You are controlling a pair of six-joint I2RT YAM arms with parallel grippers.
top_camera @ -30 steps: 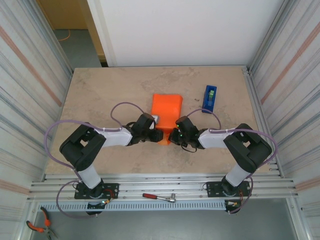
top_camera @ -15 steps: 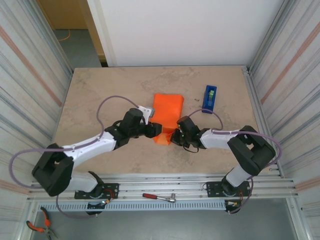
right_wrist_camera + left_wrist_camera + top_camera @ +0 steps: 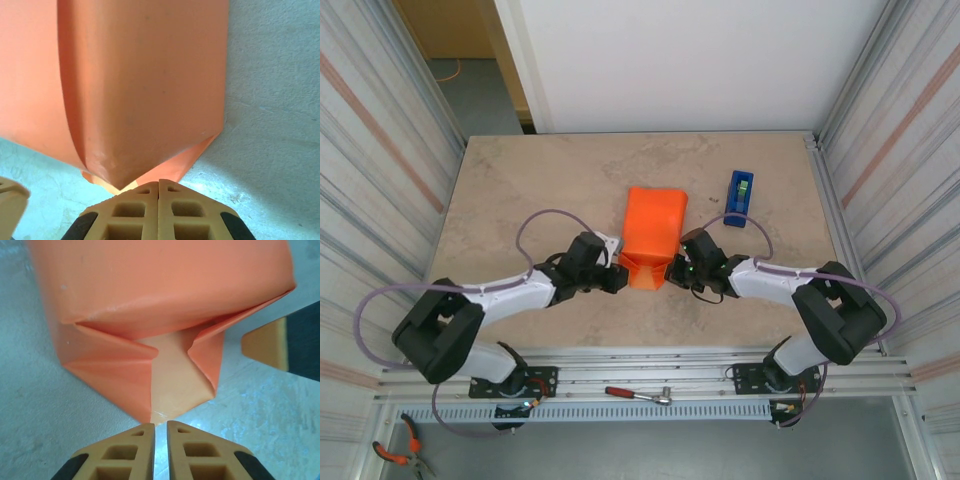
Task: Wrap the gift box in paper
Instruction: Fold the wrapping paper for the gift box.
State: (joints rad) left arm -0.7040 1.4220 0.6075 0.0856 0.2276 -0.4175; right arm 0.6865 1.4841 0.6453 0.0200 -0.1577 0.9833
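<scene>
**Top view.** Showed both arms stretched low over the table (image 3: 520,190), forearms angled inward from the near edge and elbows bowed outward. Placed the left gripper (image 3: 617,277) at the near left corner of the paper (image 3: 653,222). Placed the right gripper (image 3: 672,270) at the near right corner, so that the two claws faced each other across the parcel's near end.

**Left wrist view.** Found the left fingers (image 3: 131,454) almost pressed together, with only a thin slit between them. Set the tip of the folded end flap right at that slit; could not tell whether the tip was nipped.

**Right wrist view.** Found the right fingers (image 3: 135,207) pressed fully together, closed on themselves, with their tips against the parcel's lower folded corner.

**Parcel.** Located the paper at mid-table, wrapped round and hiding the gift box, with its near end tucked into triangular flaps.

**Room.** Left bare table to the left, on the far side and along the near edge, with the ribbed side walls well apart from the parcel.

**Surroundings.** Put a blue tape dispenser (image 3: 740,197) to the far right of the parcel, apart from the paper and near the right arm's cable. Put a red-handled tool (image 3: 638,395) on the rail between the two bases. Put pliers (image 3: 395,452) off the table at the near left.
</scene>
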